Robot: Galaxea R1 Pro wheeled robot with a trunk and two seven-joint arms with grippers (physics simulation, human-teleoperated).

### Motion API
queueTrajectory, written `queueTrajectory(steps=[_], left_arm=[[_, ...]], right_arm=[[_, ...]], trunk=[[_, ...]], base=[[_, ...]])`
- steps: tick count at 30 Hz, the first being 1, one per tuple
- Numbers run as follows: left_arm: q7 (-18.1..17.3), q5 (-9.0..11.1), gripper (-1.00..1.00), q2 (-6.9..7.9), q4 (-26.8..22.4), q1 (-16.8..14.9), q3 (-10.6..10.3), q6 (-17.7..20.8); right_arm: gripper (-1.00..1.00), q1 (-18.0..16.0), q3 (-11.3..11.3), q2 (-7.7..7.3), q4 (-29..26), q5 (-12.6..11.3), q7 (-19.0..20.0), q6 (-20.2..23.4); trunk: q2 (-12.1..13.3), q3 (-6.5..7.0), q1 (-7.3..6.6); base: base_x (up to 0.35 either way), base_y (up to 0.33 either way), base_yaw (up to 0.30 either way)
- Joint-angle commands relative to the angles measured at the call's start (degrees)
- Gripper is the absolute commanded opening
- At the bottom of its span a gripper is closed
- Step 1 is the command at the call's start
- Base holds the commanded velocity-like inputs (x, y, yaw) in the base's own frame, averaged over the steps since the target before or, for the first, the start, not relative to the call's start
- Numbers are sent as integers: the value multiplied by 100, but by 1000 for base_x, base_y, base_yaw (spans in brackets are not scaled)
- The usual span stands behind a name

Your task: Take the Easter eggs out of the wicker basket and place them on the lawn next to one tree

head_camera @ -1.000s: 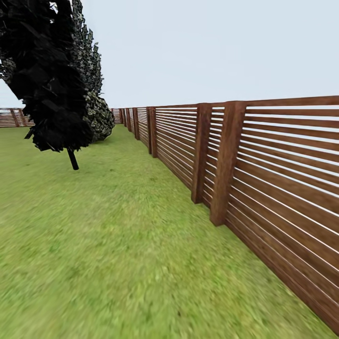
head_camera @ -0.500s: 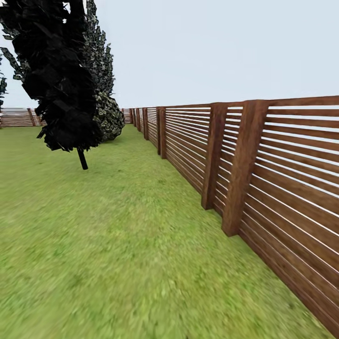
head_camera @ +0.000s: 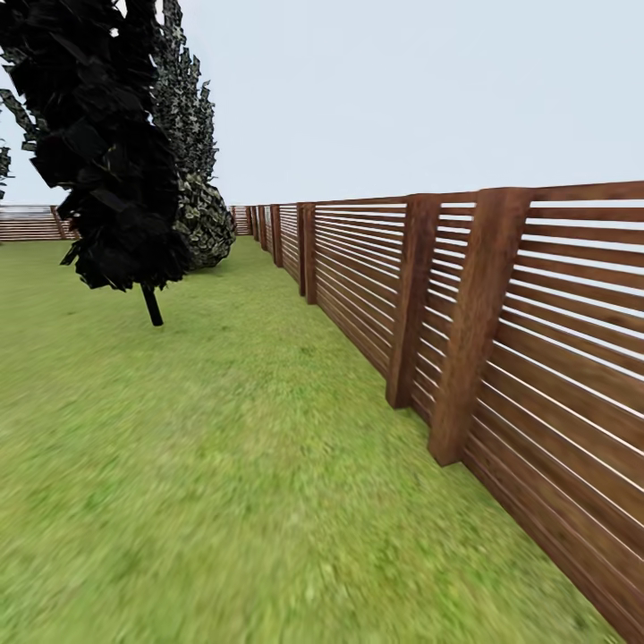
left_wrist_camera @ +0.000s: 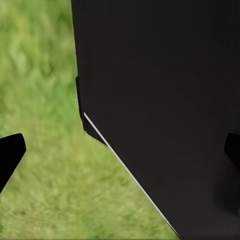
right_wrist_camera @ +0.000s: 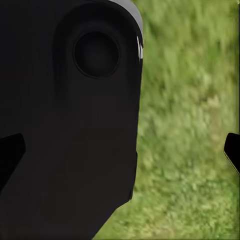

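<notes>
My head view is bright with flat, even daylight under a pale grey sky (head_camera: pixel 402 89). I see no clear shadows and no glare. The near tree (head_camera: pixel 103 143) looks almost black. The lawn (head_camera: pixel 224 501) close to me is smeared and blurry. Both wrist views look soft and fuzzy.

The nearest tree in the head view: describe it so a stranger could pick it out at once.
Follow the slatted fence back toward the far corner, then look left across the lawn. The tree stands there on a thin, leaning bare trunk. Its crown is near black, unlike the paler, speckled bush behind it.
</notes>
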Motion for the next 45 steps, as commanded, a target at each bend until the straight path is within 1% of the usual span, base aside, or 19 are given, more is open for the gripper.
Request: queueTrajectory(steps=[1,9,25,45], left_arm=[[-2,-1,100,1,0,-1,1,0],[-2,-1,100,1,0,-3,1,0],[-2,-1,100,1,0,-1,0,0],[-2,-4,100,1,0,-2,-4,9]], right_arm=[[100,-7,4,2,12,25,-23,3],[100,-7,4,2,12,24,-23,1],[100,-7,4,2,12,24,-25,3],[100,-7,-13,-24,11,9,25,-32]], trunk=[[-2,-4,3],[-2,-6,3],[-2,-49,3],[-2,-51,3]], base=[[332,0,0],[332,0,24],[331,0,223],[332,0,10]])
